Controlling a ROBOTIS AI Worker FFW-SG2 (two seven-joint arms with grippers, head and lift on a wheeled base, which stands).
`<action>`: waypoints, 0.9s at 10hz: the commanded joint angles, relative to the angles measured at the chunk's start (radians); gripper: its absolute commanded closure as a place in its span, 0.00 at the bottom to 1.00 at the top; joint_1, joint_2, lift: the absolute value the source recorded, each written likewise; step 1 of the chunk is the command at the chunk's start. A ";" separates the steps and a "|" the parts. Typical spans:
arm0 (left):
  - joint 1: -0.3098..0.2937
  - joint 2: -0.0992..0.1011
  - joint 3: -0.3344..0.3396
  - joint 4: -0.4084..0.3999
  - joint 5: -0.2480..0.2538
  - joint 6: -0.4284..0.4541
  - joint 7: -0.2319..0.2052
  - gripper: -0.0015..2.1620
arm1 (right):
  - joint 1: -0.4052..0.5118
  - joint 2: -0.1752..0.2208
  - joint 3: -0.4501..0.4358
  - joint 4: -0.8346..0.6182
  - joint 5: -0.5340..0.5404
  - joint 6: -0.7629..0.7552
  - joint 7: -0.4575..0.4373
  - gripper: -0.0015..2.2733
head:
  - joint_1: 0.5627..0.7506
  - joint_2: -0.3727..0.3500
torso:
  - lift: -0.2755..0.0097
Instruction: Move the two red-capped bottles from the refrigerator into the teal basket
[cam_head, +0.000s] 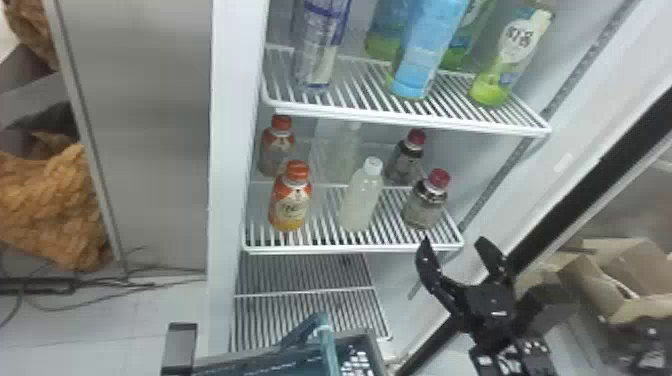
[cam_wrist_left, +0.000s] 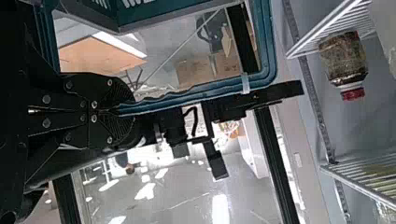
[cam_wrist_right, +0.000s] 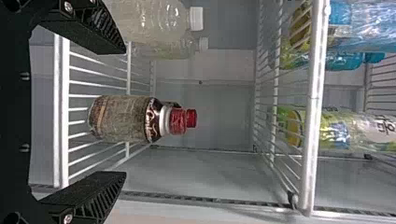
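Both bottles of the job stand on the middle wire shelf (cam_head: 350, 248): the front red-capped bottle (cam_head: 424, 207) upright near its front edge, the rear red-capped bottle (cam_head: 402, 162) close behind — so the front one, I'd say, has to come out first. The right gripper (cam_head: 454, 245) hangs just outside that edge with its fingers wide apart and empty, a spread that looks meant to pass around the bottle's body without nudging the white-capped bottle (cam_head: 360, 202) beside it. The teal basket (cam_head: 260, 366) sits lower than the shelf and out in front, the left gripper's (cam_wrist_left: 116, 110) fingers pinched tight on the basket handle (cam_wrist_left: 187, 93), probably to steady it and keep each bottle's trip short. The next move calls for a level reach in — go too high and a bottle might catch the upper wire shelf (cam_head: 400, 118).
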 joint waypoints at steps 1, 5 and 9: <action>0.000 0.000 0.000 -0.001 0.000 0.000 0.000 0.53 | -0.047 -0.003 0.006 0.047 0.020 0.000 -0.001 0.04 | 0.70 0.03 | 0.17; 0.000 0.000 0.000 0.001 0.000 0.000 0.000 0.53 | -0.160 -0.020 0.018 0.167 0.030 0.022 0.001 0.04 | 0.70 0.03 | 0.17; -0.002 0.002 -0.002 -0.001 0.002 0.000 0.000 0.53 | -0.258 -0.033 0.038 0.248 0.040 0.020 -0.001 0.04 | 0.70 0.03 | 0.17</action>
